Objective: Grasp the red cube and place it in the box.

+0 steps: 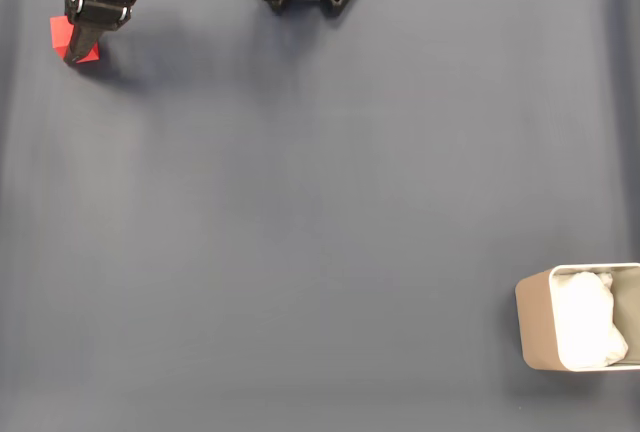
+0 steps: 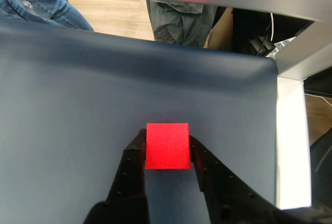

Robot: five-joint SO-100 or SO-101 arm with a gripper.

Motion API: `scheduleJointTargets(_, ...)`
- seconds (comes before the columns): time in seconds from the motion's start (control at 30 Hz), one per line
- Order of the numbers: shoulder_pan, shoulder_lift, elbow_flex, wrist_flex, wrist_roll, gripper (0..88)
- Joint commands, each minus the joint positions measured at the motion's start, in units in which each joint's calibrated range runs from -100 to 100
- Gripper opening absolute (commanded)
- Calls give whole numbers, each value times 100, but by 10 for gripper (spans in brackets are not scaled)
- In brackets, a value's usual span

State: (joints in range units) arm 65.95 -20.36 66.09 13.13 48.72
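Contact comes first here: in the wrist view the tool has its 2 fingers set on either side of the red cube, each touching or all but touching a side face, so we judge the tool clamped on the red cube or at the very point of clamping. To do this step well, we would want the squeeze even on both faces, with the pads low enough on the cube that it cannot pivot, and we would confirm a firm hold before any lift, since a cube pinched near its top edge may tip out. We would then raise it straight off the surface before swinging, so that it does not drag on the dark blue mat. In the fixed view the red cube sits at about 10 o'clock, near the upper left corner of the surface, partly covered by the tool, which comes down on it from 12 o'clock with the arm leaning steeply forward from the top edge. The box, with white padding inside, lies well apart at about 4 o'clock by the right edge, so we expect a long diagonal carry.
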Motion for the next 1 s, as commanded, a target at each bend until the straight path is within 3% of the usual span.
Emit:
scheduleJointTargets(0.0,-11,-61,-140,32,68,8)
scheduleJointTargets(0.27,-167,-277,-688,818,-5,0)
scheduleJointTargets(0.63,-913,-399,-3088,2745,-288,0)
scheduleJointTargets(0.97,-1964,-156,-4456,3023,-239,0)
